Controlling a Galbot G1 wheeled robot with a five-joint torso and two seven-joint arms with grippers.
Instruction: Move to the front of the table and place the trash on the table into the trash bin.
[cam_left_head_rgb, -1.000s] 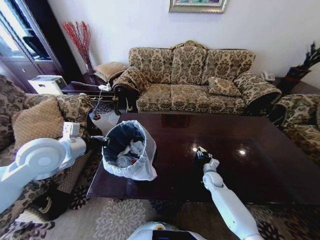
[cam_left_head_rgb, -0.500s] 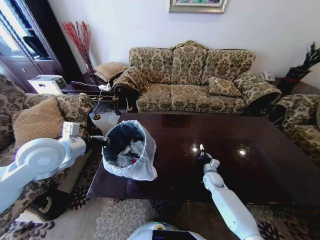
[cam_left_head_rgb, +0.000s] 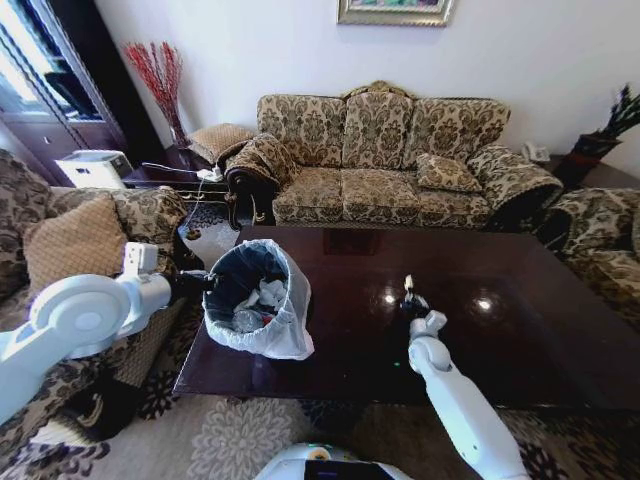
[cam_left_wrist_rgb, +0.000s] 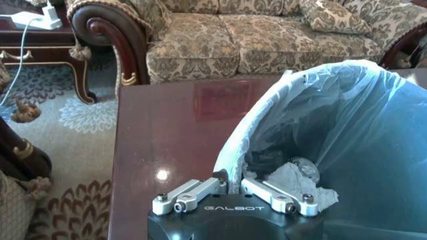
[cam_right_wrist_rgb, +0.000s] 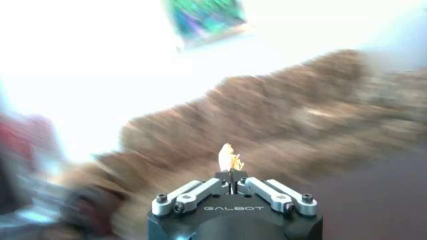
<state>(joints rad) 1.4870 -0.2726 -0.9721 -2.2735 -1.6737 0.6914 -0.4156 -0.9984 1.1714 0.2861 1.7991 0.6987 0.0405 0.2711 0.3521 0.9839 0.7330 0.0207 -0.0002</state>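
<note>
The trash bin (cam_left_head_rgb: 282, 330), lined with a white bag, stands on the table (cam_left_head_rgb: 520, 340) at its near left corner. My left gripper (cam_left_head_rgb: 197, 284) is shut on the bag's rim (cam_left_wrist_rgb: 267, 110), its fingers (cam_left_wrist_rgb: 273, 194) pinching the plastic. Crumpled white scraps (cam_left_head_rgb: 270, 294) and a clear bottle (cam_left_head_rgb: 246, 321) lie inside the bin; one scrap (cam_left_wrist_rgb: 288, 179) lies close under the rim. My right gripper (cam_left_head_rgb: 408, 298) hovers over the table's middle, pointing forward, shut on a small pale scrap of trash (cam_right_wrist_rgb: 229, 156) that sticks out beyond its fingertips (cam_right_wrist_rgb: 248, 182).
A patterned sofa (cam_left_head_rgb: 400, 150) runs along the table's far side, and armchairs (cam_left_head_rgb: 90, 230) flank it left and right. A dark side table (cam_left_head_rgb: 175, 175) with cables stands at the far left. Patterned carpet (cam_left_head_rgb: 240, 430) lies before the table's near edge.
My right gripper has risen and swung its tip upward with the scrap in it, drifting slightly away from me. The left arm and bin have stayed put.
</note>
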